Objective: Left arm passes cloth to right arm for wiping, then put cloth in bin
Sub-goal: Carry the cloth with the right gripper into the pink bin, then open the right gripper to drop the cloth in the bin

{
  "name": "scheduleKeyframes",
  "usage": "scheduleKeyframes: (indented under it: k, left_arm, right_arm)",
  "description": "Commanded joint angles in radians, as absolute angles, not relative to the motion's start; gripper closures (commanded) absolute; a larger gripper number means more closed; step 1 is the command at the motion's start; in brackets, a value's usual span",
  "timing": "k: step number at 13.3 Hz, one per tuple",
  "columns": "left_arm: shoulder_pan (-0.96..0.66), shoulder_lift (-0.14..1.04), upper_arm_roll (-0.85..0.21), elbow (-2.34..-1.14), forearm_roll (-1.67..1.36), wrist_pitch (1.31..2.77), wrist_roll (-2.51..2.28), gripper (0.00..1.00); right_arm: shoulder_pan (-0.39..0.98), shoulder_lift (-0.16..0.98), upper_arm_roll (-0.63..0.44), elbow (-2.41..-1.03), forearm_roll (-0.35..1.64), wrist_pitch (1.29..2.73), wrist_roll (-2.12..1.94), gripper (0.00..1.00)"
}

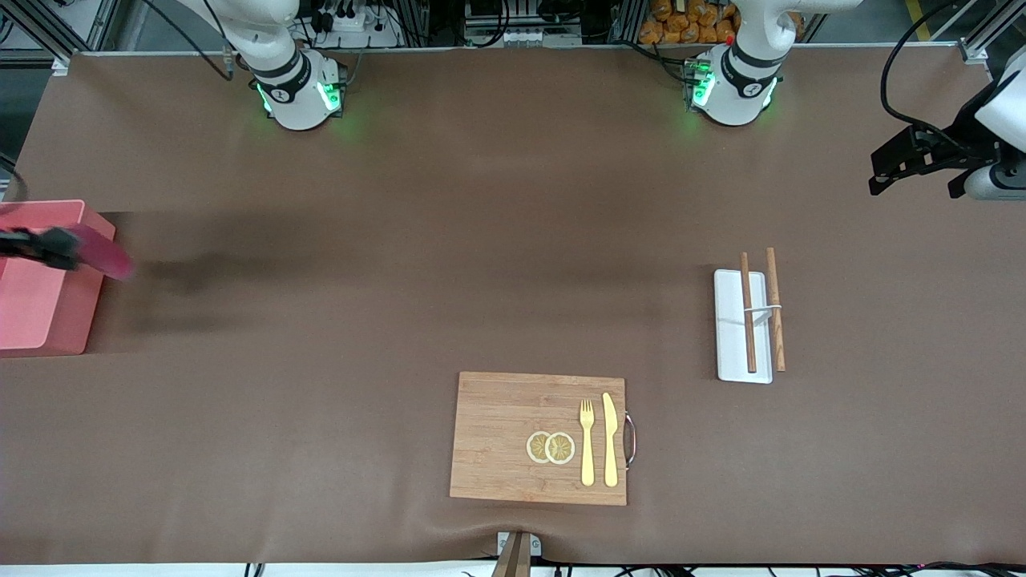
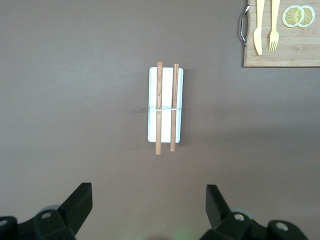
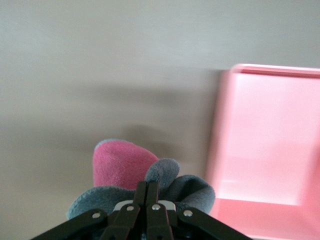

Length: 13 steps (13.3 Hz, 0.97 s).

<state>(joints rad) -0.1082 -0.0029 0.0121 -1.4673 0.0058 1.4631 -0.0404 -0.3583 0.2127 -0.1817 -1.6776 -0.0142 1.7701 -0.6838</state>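
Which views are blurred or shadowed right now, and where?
Front view: the cloth in the right gripper smears with motion by the bin, a broad dark shadow beside it. Right wrist view: bin soft, washed out. Left wrist view: sharp, open left gripper.

The left gripper (image 2: 149, 210) occupies the lower edge of the frame, its two black fingers (image 2: 80, 202) spread wide apart with nothing between them. At frame centre a flat white tray (image 2: 179, 107) lies on the brown table (image 2: 75, 100), carrying two wooden chopsticks (image 2: 159, 107). A wooden cutting board (image 2: 295, 47) with fork (image 2: 274, 22), knife (image 2: 258, 27) and lemon slices (image 2: 298, 16) fills the upper right corner.
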Motion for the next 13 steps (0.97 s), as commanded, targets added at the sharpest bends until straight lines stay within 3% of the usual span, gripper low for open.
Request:
scheduleKeyframes:
  k: [1,3,5,8,10,11,12,13]
  left_arm:
    - [-0.103,-0.006,0.011,-1.462,-0.006,1.456,-0.049,0.0]
    - [-0.101,-0.006,0.011,-1.465,-0.006,1.456,-0.04,0.0]
    - [-0.107,-0.003,0.011,-1.468,-0.008,1.456,-0.035,0.0]
    - [-0.109,0.02,0.011,-1.465,-0.008,1.457,-0.034,0.0]
    - [-0.109,0.038,0.011,-1.468,-0.008,1.457,-0.035,0.0]
    - [-0.11,0.046,0.011,-1.467,-0.008,1.459,-0.035,0.0]
    - [-0.11,0.051,0.011,-1.465,-0.009,1.46,-0.035,0.0]
    - [-0.11,0.051,0.011,-1.46,-0.011,1.465,-0.035,0.0]
  right_arm:
    - [-0.486,0.291,-0.161,-1.502,-0.058,1.741,-0.93,1.0]
    - [-0.552,0.371,-0.161,-1.418,-0.051,1.749,-1.047,1.0]
    - [-0.601,0.452,-0.158,-1.423,-0.022,1.886,-1.112,1.0]
    - [-0.675,0.647,-0.158,-1.436,0.157,1.974,-1.28,1.0]
    - [-0.692,0.702,-0.16,-1.437,0.259,1.993,-1.344,1.0]
    - [-0.689,0.706,-0.16,-1.437,0.261,1.993,-1.329,0.91]
    - [-0.68,0.704,-0.16,-1.433,0.253,1.991,-1.325,0.32]
    - [-0.677,0.703,-0.16,-1.43,0.255,1.99,-1.324,0.05]
